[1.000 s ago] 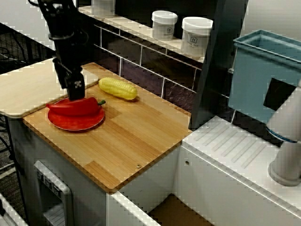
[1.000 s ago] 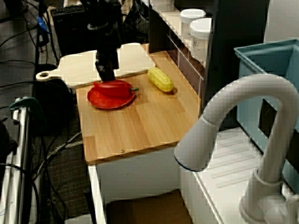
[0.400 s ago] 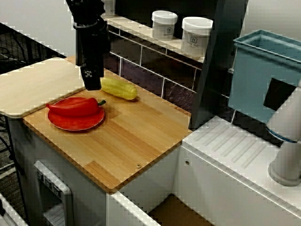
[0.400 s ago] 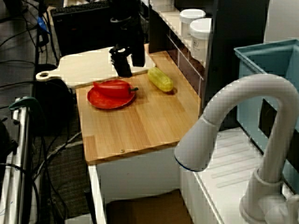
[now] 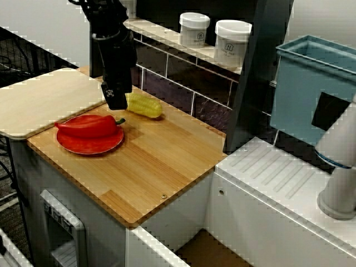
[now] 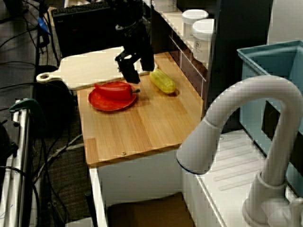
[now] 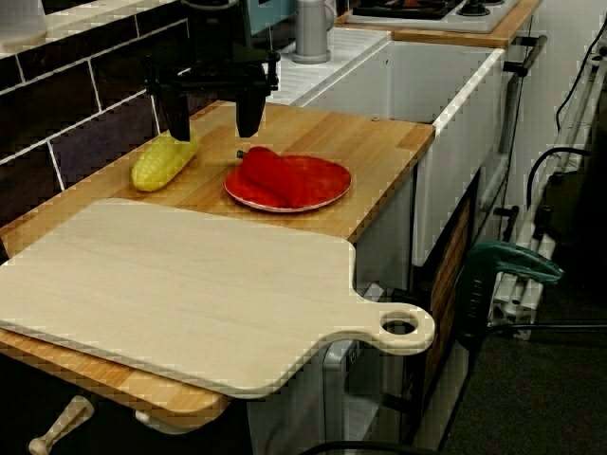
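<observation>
Right now the arm's two fingers point(image 7: 177, 118) hang released, spread well apart with nothing between them, low over the wooden bench point(image 5: 161, 167). In the view over the pale board, one finger stands at the far end of the corn cob point(image 7: 161, 163) and the other hangs near the stem end of the red pepper point(image 7: 270, 173), apart from it. Whether the first finger touches the cob I cannot tell.

In the view facing the tiled wall, the fingers point(image 5: 117, 99) cover the left end of the corn cob point(image 5: 146, 105). In the view past the tap, the fingers point(image 6: 128, 74) hang between the red pepper point(image 6: 113, 89) and the corn cob point(image 6: 163, 81).

The corn cob lies on its side on the bench, close to the tiled wall and just beside the red plate point(image 5: 83, 147). The red pepper point(image 5: 88, 126) lies across that plate, its green stem pointing toward the cob.

A pale cutting board point(image 7: 190, 284) with a handle hole rests on the end of the bench beside the plate. Two white jars point(image 5: 194, 29) stand on the ledge above the tiles. A white tap point(image 6: 246, 109) curves through the foreground of its view, and a blue bin point(image 5: 300, 83) sits past the bench's other end.
</observation>
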You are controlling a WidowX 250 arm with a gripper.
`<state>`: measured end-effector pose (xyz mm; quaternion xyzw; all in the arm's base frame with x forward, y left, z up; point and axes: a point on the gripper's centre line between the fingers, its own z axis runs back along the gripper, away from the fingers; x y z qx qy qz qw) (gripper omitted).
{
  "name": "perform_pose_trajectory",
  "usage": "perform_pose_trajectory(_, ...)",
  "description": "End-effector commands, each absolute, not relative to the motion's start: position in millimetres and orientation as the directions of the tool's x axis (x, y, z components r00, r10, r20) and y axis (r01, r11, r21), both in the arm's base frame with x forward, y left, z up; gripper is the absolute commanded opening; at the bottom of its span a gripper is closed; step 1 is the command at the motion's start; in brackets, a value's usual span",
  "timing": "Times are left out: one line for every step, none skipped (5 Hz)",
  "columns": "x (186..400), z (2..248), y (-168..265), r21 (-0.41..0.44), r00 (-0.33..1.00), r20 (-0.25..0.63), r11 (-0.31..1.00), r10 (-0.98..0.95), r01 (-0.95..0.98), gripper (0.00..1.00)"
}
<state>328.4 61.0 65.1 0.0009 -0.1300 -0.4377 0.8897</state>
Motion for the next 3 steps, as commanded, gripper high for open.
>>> perform_pose_trajectory(338.0, 105.6, 56.9, 0.376, 0.435, 0.317, 0.533, -0.843, 0.758, 1.0)
perform_pose_trajectory(299.4, 101.3, 39.5, 0.431, 0.4, 0.298, 0.496, -0.867, 0.754, 1.0)
perform_pose_trajectory(300.4, 101.6, 40.6, 0.457, 0.382, 0.284, 0.474, -0.88, 0.752, 1.0)
